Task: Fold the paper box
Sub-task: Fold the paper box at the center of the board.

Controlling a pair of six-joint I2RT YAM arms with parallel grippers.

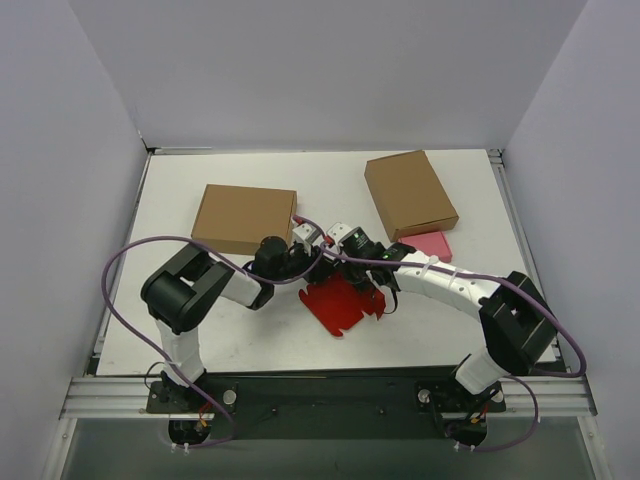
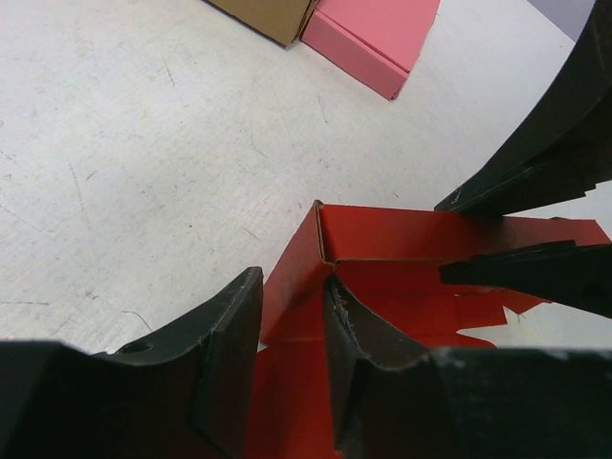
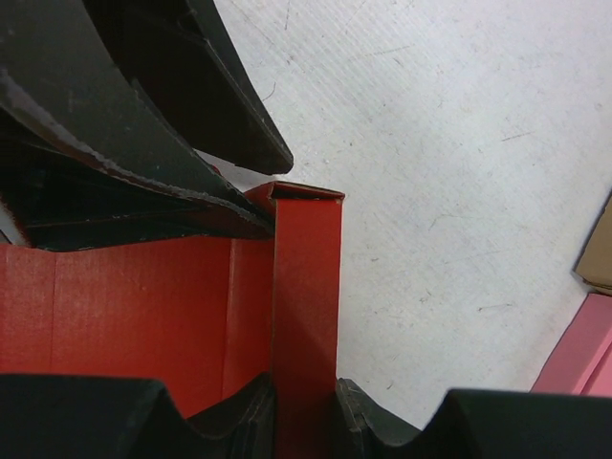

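The right gripper (image 3: 306, 387) pinches an upright corner wall of the paper box (image 3: 143, 306). The left gripper (image 2: 290, 285) stands spread astride another raised wall. The box sits near the pink box (image 1: 430, 243), on its arm-base side. Two walls are up and the rest lies flat, so most folding seems left to do.
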